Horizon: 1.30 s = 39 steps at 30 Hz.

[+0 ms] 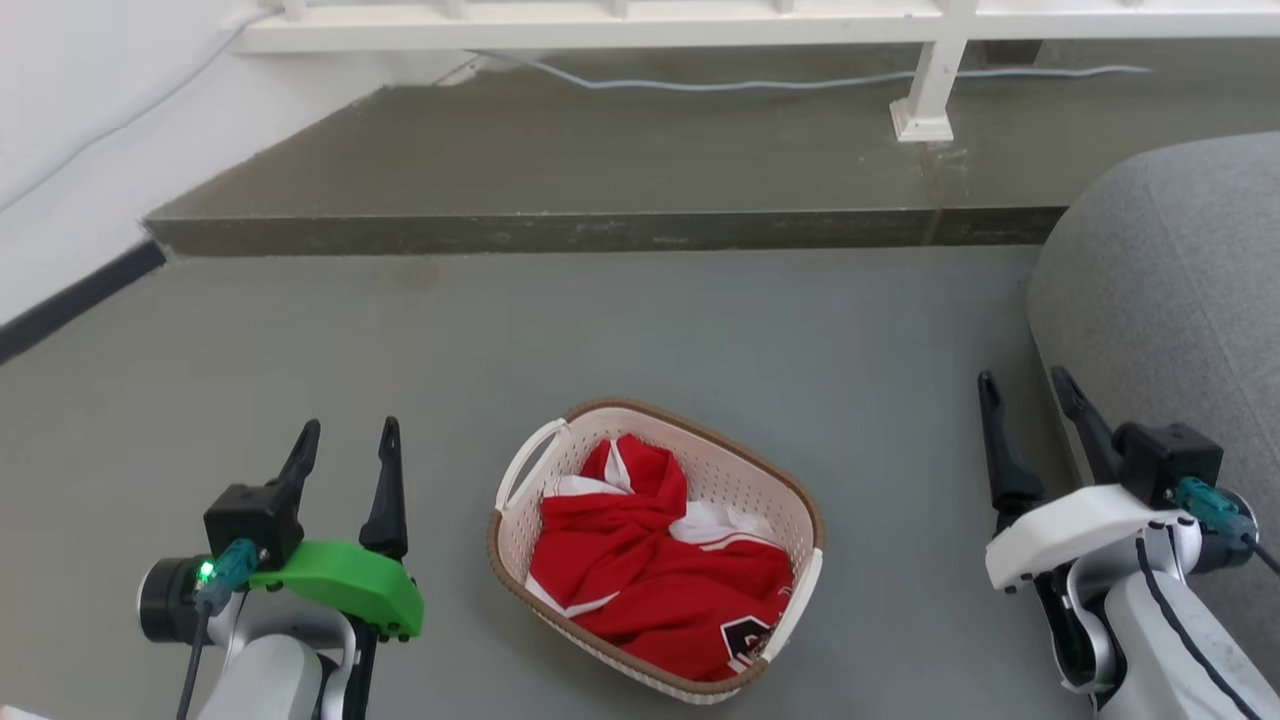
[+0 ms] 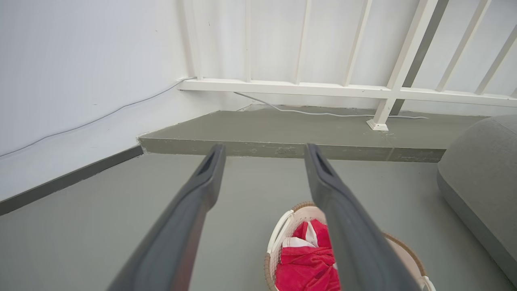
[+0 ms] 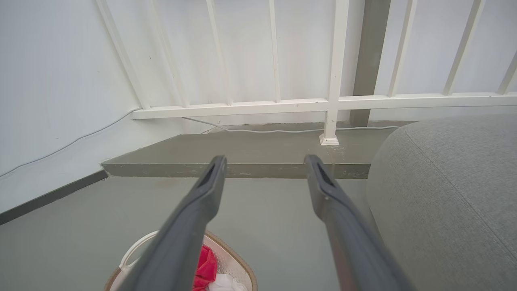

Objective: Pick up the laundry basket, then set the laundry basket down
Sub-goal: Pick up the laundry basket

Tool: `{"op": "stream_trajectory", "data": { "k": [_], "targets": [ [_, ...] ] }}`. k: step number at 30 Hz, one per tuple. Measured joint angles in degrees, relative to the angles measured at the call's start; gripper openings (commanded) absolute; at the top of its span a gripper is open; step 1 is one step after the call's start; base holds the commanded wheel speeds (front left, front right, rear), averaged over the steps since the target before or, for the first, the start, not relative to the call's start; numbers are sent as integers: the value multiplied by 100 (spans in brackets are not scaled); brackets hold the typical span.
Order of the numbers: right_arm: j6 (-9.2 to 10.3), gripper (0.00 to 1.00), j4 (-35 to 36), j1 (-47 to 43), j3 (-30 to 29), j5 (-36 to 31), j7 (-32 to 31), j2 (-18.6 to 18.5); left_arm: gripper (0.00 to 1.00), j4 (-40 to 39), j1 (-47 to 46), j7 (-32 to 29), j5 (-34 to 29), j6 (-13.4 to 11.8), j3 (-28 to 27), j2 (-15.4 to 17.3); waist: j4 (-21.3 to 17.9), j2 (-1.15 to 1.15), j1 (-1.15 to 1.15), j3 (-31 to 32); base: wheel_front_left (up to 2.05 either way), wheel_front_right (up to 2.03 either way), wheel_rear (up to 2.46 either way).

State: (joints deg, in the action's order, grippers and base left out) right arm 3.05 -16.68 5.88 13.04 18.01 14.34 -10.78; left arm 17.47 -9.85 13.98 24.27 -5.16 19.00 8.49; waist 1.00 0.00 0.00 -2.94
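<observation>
The jaws of the left gripper (image 1: 350,428) are wide apart, and there is nothing between them. This gripper is to the left of the laundry basket (image 1: 745,480) and well apart from it. Its two dark fingers point away from the robot.

The laundry basket sits flat on the grey floor (image 1: 700,330), in the middle between the two grippers. It is cream-white with lots of little holes and a brown rim. It is turned a bit sideways. One white loop handle (image 1: 520,462) is on the basket's left end. The other white handle (image 1: 802,598) is on its right end, nearer the robot. A red-and-white garment (image 1: 660,570) lies crumpled inside the basket.

The jaws of the right gripper (image 1: 1024,378) are also apart and hold nothing. This gripper is to the right of the basket and well apart from it too. A big grey cushion (image 1: 1170,270) is further right of the basket, just beside the right gripper. Behind the basket there is a low step (image 1: 600,160) with a white railing (image 1: 700,25) and a thin cable (image 1: 800,82) on it.

It looks like the job has not really begun. Nothing touches the basket, so it has not been picked up yet. Both parts are left to do: lifting the basket, then putting it down. I think the grippers will first need to come in to the basket, most likely to the handles or the rim.
</observation>
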Motion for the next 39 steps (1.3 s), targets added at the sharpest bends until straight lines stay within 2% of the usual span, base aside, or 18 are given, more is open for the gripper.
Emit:
{"op": "stream_trajectory", "data": {
  "k": [12, 18, 39],
  "targets": [
    [-64, 100, 341, 386, -4, -66, 0, 41, 100, -42, -450, -254, -40, 20, 126, 35, -87, 0, 0, -650, 0, 0, 0],
    [-101, 100, 513, 647, -8, -92, 1, 129, 100, 53, -820, -420, -79, 121, 179, 78, -175, 0, 0, -1089, 0, 0, 0],
    [-203, 100, 713, 1201, 21, -92, 8, 438, 100, 882, -2437, -1482, -186, 736, 610, 160, -698, 0, 0, -2755, 0, 0, 0]
  ]
}}
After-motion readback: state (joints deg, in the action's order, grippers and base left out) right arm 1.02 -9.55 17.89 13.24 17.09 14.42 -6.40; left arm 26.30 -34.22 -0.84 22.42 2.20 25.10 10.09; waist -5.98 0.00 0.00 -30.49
